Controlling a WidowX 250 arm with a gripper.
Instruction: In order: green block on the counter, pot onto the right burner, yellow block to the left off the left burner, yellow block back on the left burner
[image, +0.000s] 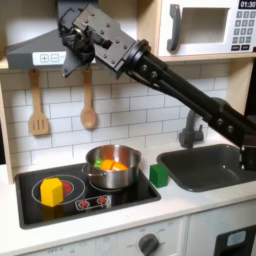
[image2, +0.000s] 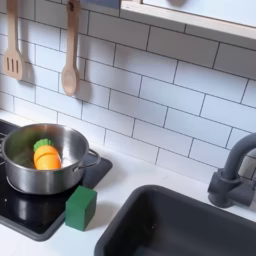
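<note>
Arm is reaching up from the first exterior view's right, gripper (image: 72, 42) hanging high near the range hood, well above the cooktop; the fingers are too blurred against the dark housing to say whether they are spread or pressed together, and nothing is visibly held. Green block (image: 159, 174) is sitting on the counter (image: 200, 196), just beside the cooktop panel's right edge, between that edge and the sink (image: 205, 165); in the second exterior view it is just short of the panel's front corner. So the first step is looking done. Pot (image: 112, 166) is standing upright on the right-hand burner area near the cooktop's back edge, and is holding orange and yellow toy food, with a green bit showing on top in the second exterior view. It is likely light, rigid and slick; the thin rim or a short side handle would be offering the best hold, though a rim pinch may be tipping it. Yellow block (image: 51, 190) is resting on the left burner toward the cooktop's front left corner. Judging it light and stiff, with angled faces that could be slipping; the two parallel sides are looking safest. Wooden utensils (image: 88, 102) are hanging on the tiled wall behind.
</note>
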